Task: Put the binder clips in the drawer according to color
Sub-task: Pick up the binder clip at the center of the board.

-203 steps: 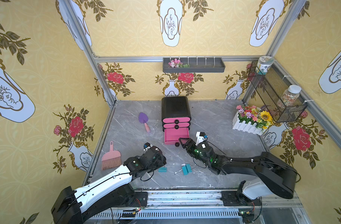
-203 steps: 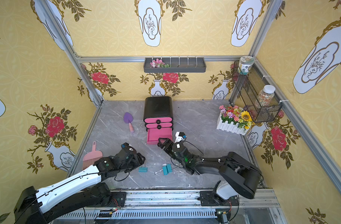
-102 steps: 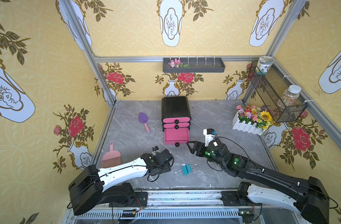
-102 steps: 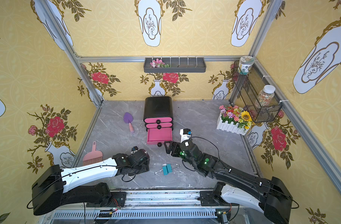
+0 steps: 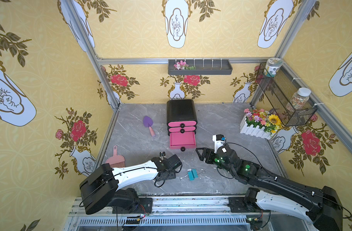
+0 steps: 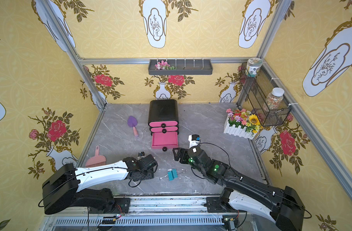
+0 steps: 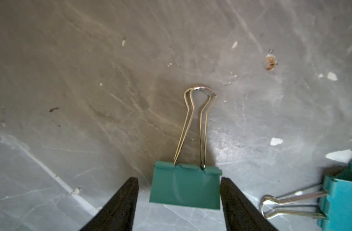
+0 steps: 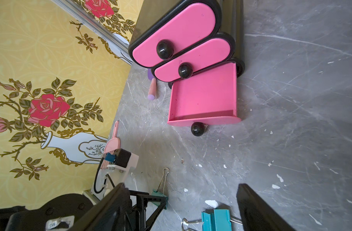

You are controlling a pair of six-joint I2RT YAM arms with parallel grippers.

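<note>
A dark teal binder clip lies flat on the grey floor, wire handles pointing away, and my open left gripper straddles it. A gap shows at one finger. In both top views the left gripper hides this clip. Two lighter teal binder clips lie side by side just to its right, and the right wrist view shows them too. The black drawer cabinet has its bottom pink drawer pulled out and empty. My right gripper hangs open right of that drawer's knob, holding nothing.
A purple trowel lies left of the cabinet and a pink hand brush sits by the left wall. A white picket flower box stands at the right, under a wire basket holding jars. A grey shelf hangs on the back wall.
The left arm has dropped low, bringing its gripper over the lone clip. The right gripper has drawn back a little from the open drawer's knob.
</note>
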